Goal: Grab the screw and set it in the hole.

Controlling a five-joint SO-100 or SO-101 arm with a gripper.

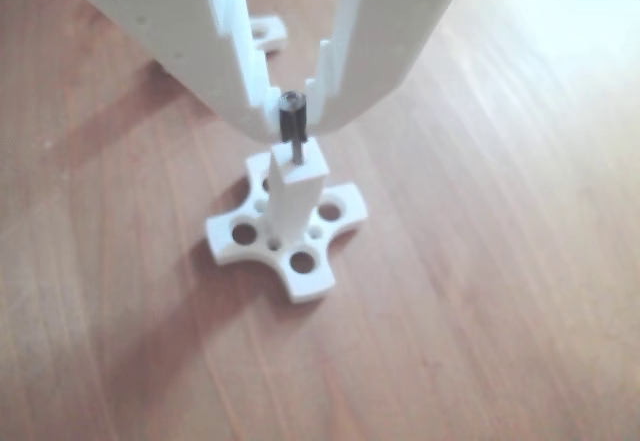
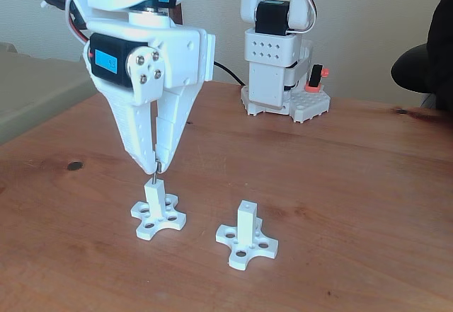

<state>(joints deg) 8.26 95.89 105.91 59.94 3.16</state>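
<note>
- The gripper (image 1: 293, 111) pinches the screw (image 1: 294, 133) upright, directly above the white post (image 1: 297, 193).
- The screw tip is in the hole; lifting it out remains, I judge.

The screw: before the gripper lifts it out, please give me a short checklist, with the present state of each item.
1. Gripper shut on the screw: ok, both fingers close on its upper part.
2. Screw over the hole of the left post in the fixed view: ok, the tip is in the top face.
3. Screw upright: ok, it looks in line with the post in both views.
4. Depth in the hole: ok, much shaft shows above the post.
5. Post base flat on the table: ok.
6. Second post apart from the fingers: ok.
</note>
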